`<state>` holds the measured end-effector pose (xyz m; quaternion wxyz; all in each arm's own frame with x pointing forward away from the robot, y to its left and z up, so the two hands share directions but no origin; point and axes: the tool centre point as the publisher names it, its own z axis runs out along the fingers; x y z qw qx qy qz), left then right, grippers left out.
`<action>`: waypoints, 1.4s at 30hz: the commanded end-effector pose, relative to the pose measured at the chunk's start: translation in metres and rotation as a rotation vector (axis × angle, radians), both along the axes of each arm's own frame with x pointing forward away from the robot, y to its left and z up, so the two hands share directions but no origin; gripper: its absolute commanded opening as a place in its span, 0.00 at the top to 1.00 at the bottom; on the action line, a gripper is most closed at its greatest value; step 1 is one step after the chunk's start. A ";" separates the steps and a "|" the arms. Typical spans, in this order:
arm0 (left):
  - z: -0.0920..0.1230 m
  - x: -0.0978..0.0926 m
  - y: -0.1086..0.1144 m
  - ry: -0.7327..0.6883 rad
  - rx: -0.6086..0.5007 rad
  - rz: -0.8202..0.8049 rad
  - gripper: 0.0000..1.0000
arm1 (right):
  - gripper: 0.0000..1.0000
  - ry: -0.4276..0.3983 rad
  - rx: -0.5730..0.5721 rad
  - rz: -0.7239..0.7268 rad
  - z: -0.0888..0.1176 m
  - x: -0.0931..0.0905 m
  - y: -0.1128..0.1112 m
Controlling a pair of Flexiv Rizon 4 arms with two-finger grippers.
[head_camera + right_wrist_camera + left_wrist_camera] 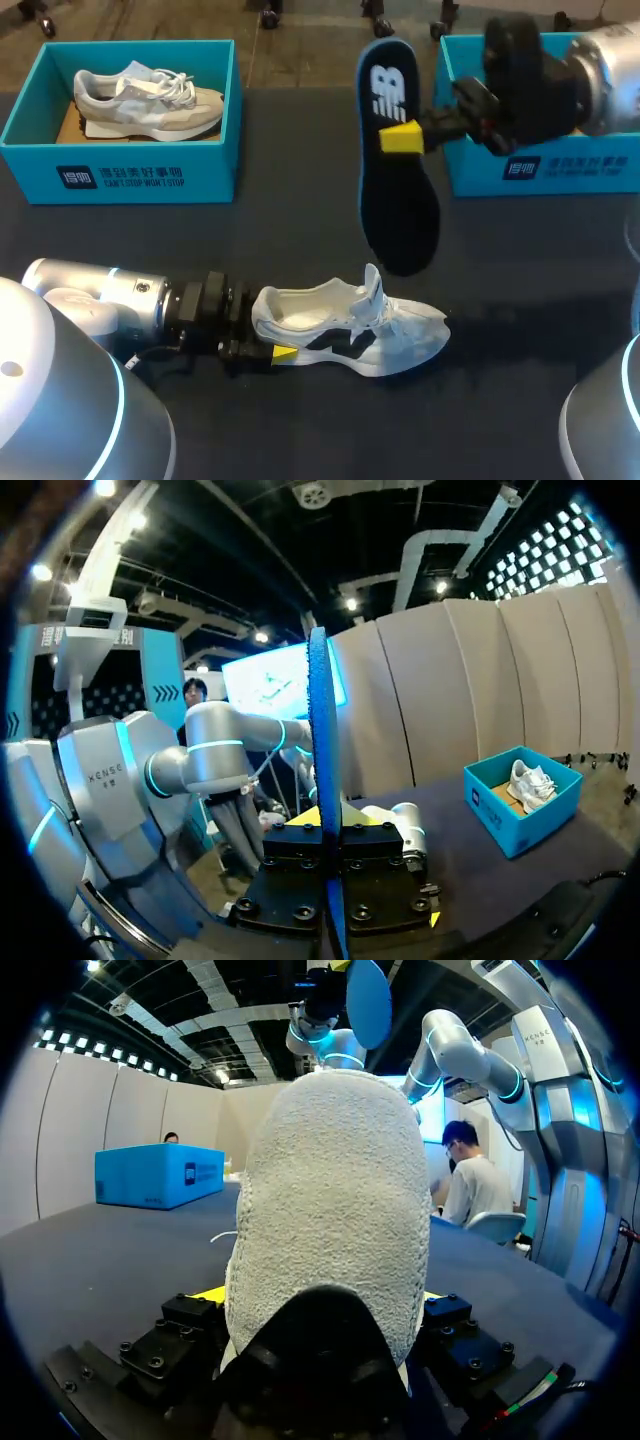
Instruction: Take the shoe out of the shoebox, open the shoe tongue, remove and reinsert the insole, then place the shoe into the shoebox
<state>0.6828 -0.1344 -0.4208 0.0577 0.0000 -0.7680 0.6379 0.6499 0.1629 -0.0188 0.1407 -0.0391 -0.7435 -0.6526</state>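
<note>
Above the table (180, 250), the right gripper (402, 137) is closed on the edge of the blue insole (395, 210); at 6 o'clock from it lies the sneaker (380, 325), heel clamped by the left gripper (272, 342). The insole seems light and bendy: hold it mid-length.

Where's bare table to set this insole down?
Bare tabletop lies between the left shoebox and the left arm, and right of the shoe, in front of the right shoebox. Crowded mid-table, where the insole hangs near the shoe.

Exhibition hall, likely: partition panels (480, 680), exposed ceiling ducts (428, 546), rows of spotlights (70, 1042)
</note>
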 end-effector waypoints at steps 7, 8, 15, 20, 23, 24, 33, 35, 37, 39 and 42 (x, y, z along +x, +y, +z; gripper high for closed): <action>-0.002 0.000 -0.001 -0.001 0.000 0.002 1.00 | 1.00 0.007 0.021 -0.096 0.004 -0.022 -0.010; -0.002 0.000 -0.001 -0.001 0.000 0.002 1.00 | 1.00 0.013 0.021 -0.110 0.009 -0.022 -0.013; -0.002 0.000 -0.001 -0.001 0.000 0.002 1.00 | 1.00 0.066 0.000 -0.164 0.038 -0.044 -0.017; -0.002 0.000 -0.001 -0.001 0.000 0.002 1.00 | 1.00 0.158 -0.015 -0.106 0.039 -0.062 -0.022; -0.002 0.000 -0.001 -0.001 0.000 0.002 1.00 | 1.00 0.158 -0.015 -0.106 0.039 -0.062 -0.022; -0.002 0.000 -0.001 -0.001 0.000 0.002 1.00 | 1.00 0.158 -0.015 -0.106 0.039 -0.062 -0.022; -0.002 0.000 -0.001 -0.001 0.000 0.002 1.00 | 1.00 0.167 0.004 -0.171 0.039 -0.068 -0.022; -0.002 0.000 -0.001 -0.001 0.000 0.002 1.00 | 1.00 0.169 0.009 -0.186 0.041 -0.075 -0.020; -0.002 0.000 -0.001 -0.001 0.000 0.002 1.00 | 1.00 0.172 0.007 -0.205 0.043 -0.080 -0.020; -0.002 0.000 -0.001 -0.001 0.000 0.002 1.00 | 1.00 0.171 0.001 -0.210 0.045 -0.084 -0.018; -0.002 0.000 -0.001 -0.001 0.000 0.002 1.00 | 1.00 0.176 0.000 -0.214 0.048 -0.090 -0.018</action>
